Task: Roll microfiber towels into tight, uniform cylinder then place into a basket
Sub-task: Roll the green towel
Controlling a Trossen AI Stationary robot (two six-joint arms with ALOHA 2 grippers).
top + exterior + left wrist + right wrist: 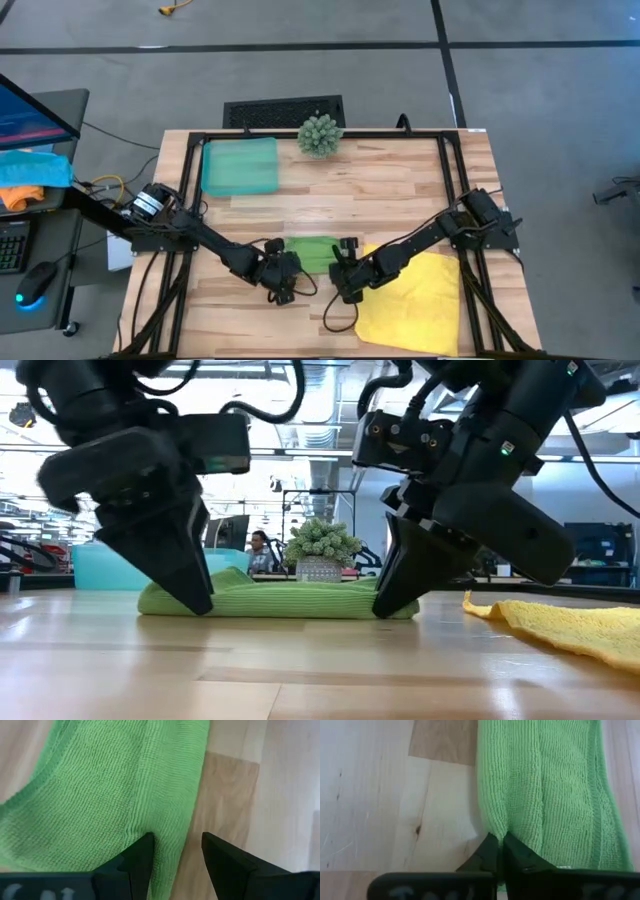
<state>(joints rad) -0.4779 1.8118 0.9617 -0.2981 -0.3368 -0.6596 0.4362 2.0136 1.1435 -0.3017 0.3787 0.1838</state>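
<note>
Green towel point(312, 252) is a loose flat roll at mid-table between the grippers: light, limp ribbed microfibre that will sag and unroll unless pinched at the ends through all layers. Right gripper point(499, 841) has its fingers together, nipping the towel's near edge; left gripper point(176, 844) stands apart, one finger on the cloth's edge, one on bare wood. Yellow towel point(415, 295) lies flat under the right arm, translucent teal basket point(240, 166) well apart at the far left

Two black jointed arms with loose black cables; the left arm point(160, 215) has a silver band, and wedge-shaped black fingers point(142, 860).
</note>
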